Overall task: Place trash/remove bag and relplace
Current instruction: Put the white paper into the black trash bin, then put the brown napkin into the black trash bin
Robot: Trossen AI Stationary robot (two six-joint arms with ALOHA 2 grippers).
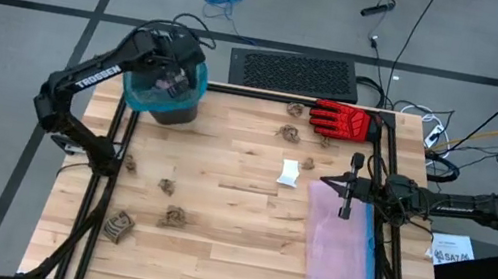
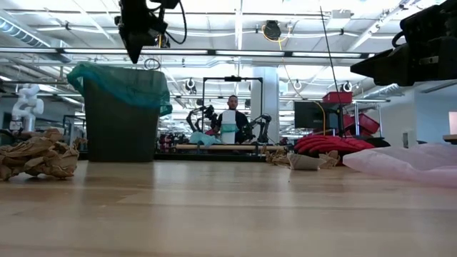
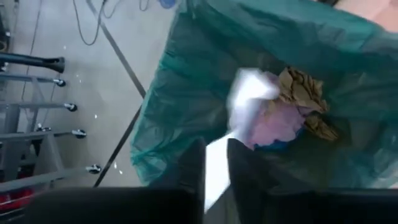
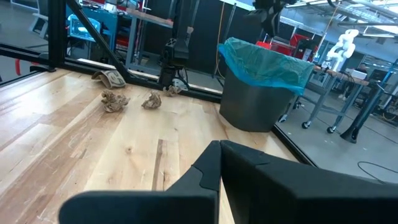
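Releasing trash is the step in hand: the left gripper point(image 3: 215, 163), fingers slightly parted, hangs over the bin's teal bag point(image 1: 138, 93), a white scrap point(image 3: 247, 96) dropping inside. Next, collect the brown wads point(image 1: 172, 216) farther out. The right gripper point(image 1: 339, 184) waits closed above the pink bag point(image 1: 342, 251).

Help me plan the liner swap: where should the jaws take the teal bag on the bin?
Probably the folded-over rim of the teal bag, from above at the table-facing side. There the plastic hangs loose over the bin edge, giving a thin flap to pinch; the left gripper hangs over the bin.
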